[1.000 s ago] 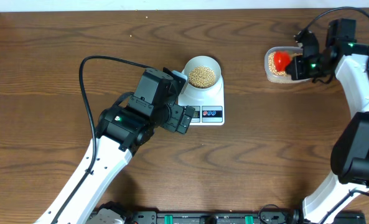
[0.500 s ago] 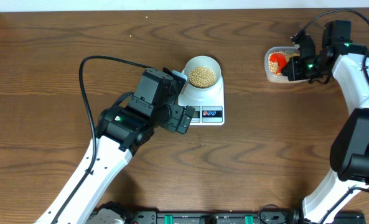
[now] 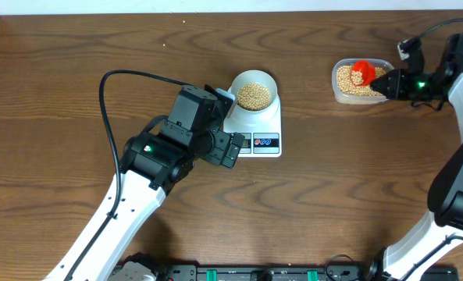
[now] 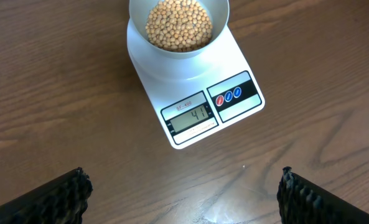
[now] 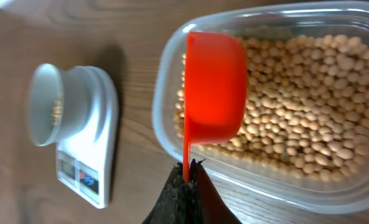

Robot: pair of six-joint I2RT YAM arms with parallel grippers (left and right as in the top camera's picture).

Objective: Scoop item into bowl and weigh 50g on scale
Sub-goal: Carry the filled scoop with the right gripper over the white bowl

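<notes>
We judge beans (image 5: 296, 118) loose, light, prone to roll; right gripper (image 5: 185, 179) clenches stiff scoop (image 5: 214, 87) by its thin handle; left gripper (image 4: 183, 186) gapes empty.

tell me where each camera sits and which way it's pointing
Overhead: fixed above the table, looking straight down; both arms show, with scale, bowl and clear tub.
Left wrist: above the table in front of the scale, looking down at scale and bowl of beans; the open left gripper shows its fingertips at the bottom corners.
Right wrist: looks along the right gripper, shut on the red scoop over the tub.
Shared: both wrist views show scale and bowl.
</notes>
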